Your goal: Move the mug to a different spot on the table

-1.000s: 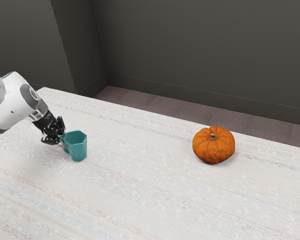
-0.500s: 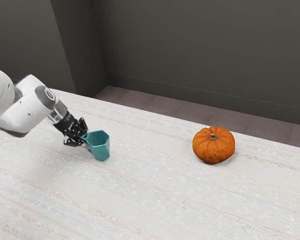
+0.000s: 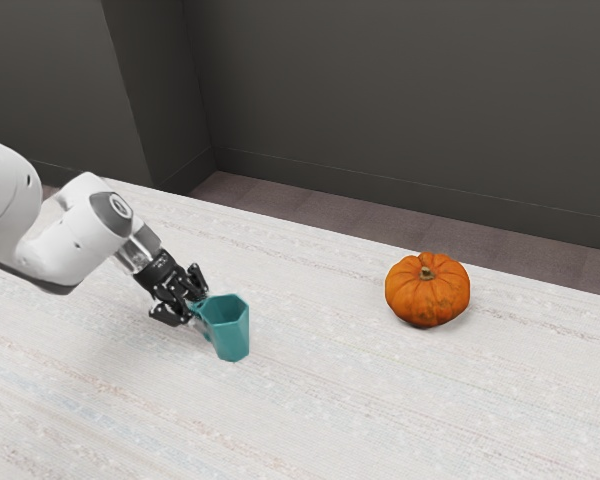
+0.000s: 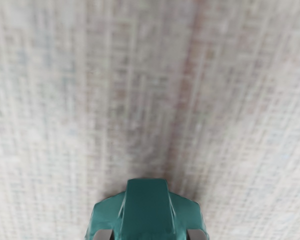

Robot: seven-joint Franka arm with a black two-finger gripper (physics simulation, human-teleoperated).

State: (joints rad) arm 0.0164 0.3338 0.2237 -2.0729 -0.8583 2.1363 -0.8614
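Observation:
A teal mug [image 3: 226, 325] with faceted sides stands upright on the pale wooden table [image 3: 360, 400], left of centre in the exterior view. My black gripper [image 3: 192, 305] is open around the mug's handle, reaching in from the exterior view's left. In the wrist view the mug [image 4: 147, 212] sits right under my hand, over the table's grain [image 4: 140, 90].
An orange pumpkin [image 3: 427, 289] rests on the table toward the exterior view's right, well apart from the mug. Dark walls and a strip of floor lie beyond the table's far edge.
My arm has carried the mug toward the exterior view's right and nearer the front of the table, in two steady steps. The pumpkin has stayed put.

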